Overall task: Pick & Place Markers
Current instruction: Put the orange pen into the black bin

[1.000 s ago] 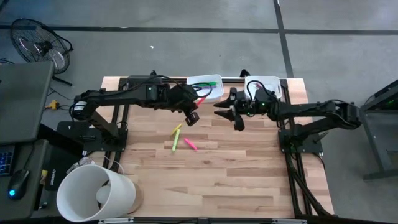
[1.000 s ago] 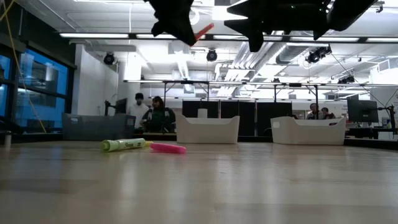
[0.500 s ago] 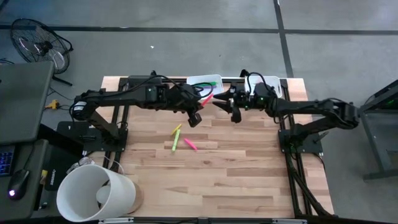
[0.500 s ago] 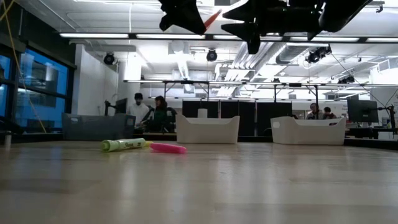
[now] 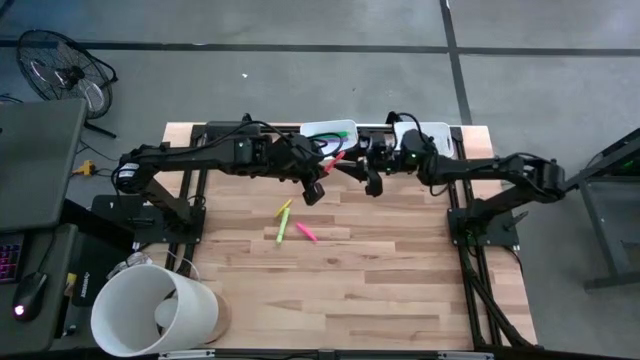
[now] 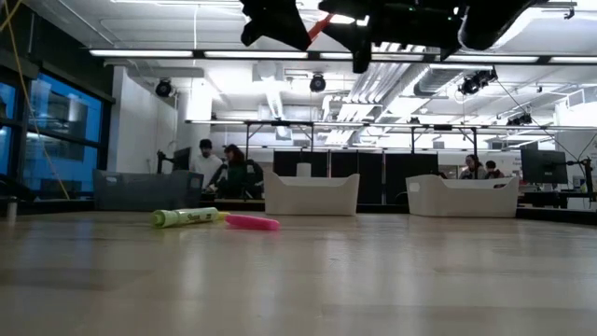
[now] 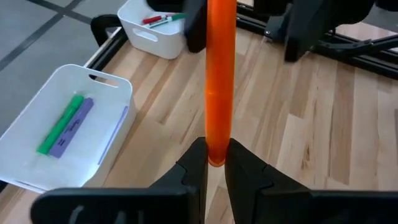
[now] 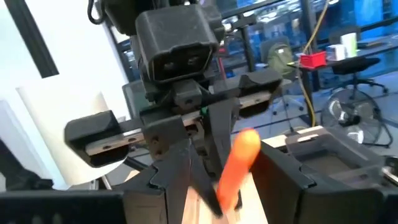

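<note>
Both arms are raised above the far edge of the pale wooden table [image 5: 380,270], gripper tips facing each other.

Left gripper [image 7: 214,163]: jaws shut tight on one end of a slim orange marker [image 7: 220,74]; the marker is held clear of the table and juts out toward the right gripper [image 5: 362,166]. In the right wrist view the orange marker's free end [image 8: 239,163] is seen between the right gripper's two dark fingers [image 8: 283,168], which stand apart around it; whether they touch it cannot be told.

On the table, well below the grippers: a yellow-green marker [image 6: 185,217] and a pink marker [image 6: 252,222], lying flat near each other.

At the far edge, two white rectangular plastic trays: one [image 7: 112,127] holds a green marker [image 7: 60,124] and a purple marker [image 7: 71,127] side by side; the other [image 7: 155,38] holds a red and a green marker.
</note>
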### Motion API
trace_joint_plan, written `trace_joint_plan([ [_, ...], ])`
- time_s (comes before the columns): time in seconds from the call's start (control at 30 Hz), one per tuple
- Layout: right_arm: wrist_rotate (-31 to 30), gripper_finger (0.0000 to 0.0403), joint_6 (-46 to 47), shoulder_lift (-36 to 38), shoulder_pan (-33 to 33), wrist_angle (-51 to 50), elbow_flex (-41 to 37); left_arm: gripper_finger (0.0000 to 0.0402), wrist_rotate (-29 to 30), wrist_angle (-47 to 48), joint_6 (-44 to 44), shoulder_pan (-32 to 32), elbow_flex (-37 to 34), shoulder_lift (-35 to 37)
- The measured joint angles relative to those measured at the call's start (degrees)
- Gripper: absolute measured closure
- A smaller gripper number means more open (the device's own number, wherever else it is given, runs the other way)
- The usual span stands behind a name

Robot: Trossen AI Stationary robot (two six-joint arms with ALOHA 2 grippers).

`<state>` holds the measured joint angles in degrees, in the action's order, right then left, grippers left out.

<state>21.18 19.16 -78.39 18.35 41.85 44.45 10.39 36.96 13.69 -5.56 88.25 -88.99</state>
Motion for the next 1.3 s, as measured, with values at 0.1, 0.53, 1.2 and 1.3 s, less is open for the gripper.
trace_joint_plan([
  [0.1,2.06,0.0249,0.17,-2.23,0.05,-0.64,2.58,0.0365,-0.58,0.05,0.01,-0.02,0.00,0.00],
  [0.53,4.04,0.0300,-1.59,-2.19,1.51,-5.88,3.38,0.0365,-0.81,0.60,-0.15,-0.02,0.00,0.00],
  [1.2,6.74,0.0369,-1.40,-1.94,3.45,-5.63,3.38,0.0330,-0.66,0.77,-2.01,-0.04,0.00,-0.02],
  [1.3,6.48,0.0369,-1.62,-1.88,3.57,-5.57,3.38,0.0298,-0.61,0.35,-4.09,-0.04,0.00,-0.02],
])
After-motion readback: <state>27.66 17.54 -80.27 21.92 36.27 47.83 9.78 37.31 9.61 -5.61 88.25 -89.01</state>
